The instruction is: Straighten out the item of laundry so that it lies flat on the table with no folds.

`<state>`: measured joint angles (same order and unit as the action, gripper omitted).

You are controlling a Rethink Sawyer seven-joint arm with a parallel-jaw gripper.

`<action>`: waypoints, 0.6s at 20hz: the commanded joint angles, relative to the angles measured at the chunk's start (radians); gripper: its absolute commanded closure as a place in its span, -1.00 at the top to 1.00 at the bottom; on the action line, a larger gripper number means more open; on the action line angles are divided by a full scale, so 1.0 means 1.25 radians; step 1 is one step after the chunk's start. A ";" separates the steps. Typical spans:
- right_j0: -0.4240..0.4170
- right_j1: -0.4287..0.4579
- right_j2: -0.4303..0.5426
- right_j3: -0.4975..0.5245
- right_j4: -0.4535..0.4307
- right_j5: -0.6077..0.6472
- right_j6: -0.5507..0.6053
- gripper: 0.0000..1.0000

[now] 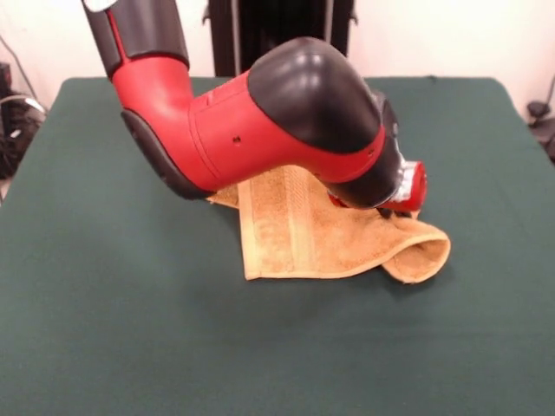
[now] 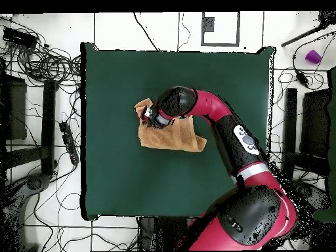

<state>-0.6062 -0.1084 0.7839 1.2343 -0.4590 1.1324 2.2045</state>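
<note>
Towel lies rumpled near the middle of the green surface, its right corner curled over into a loop. Red arm bends low across its far edge; I cannot tell how the fingers stand.

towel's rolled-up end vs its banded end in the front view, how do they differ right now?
The rolled end of the small orange-tan terry towel curls up off the large dark green cloth table in a loop; the banded end lies flat. The rolled end sits just below the red and black arm's wrist; the banded end runs under the arm's elbow. Woven stripes show only on the banded end. Both are the same orange-tan terry.
</note>
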 commanded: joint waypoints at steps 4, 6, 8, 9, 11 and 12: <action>0.082 -0.113 -0.068 0.022 -0.196 -0.058 -0.238 -1.00; 0.073 -0.114 -0.059 0.025 -0.203 -0.075 -0.231 -1.00; 0.064 -0.114 -0.051 0.025 -0.206 -0.067 -0.234 -1.00; 0.063 -0.114 -0.046 0.020 -0.202 -0.052 -0.234 -1.00; 0.061 -0.118 -0.035 0.014 -0.187 -0.023 -0.230 -1.00; 0.060 -0.122 -0.029 0.013 -0.176 -0.009 -0.226 -1.00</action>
<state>-0.5425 -0.2527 0.7752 1.2417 -0.6379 1.1318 2.2045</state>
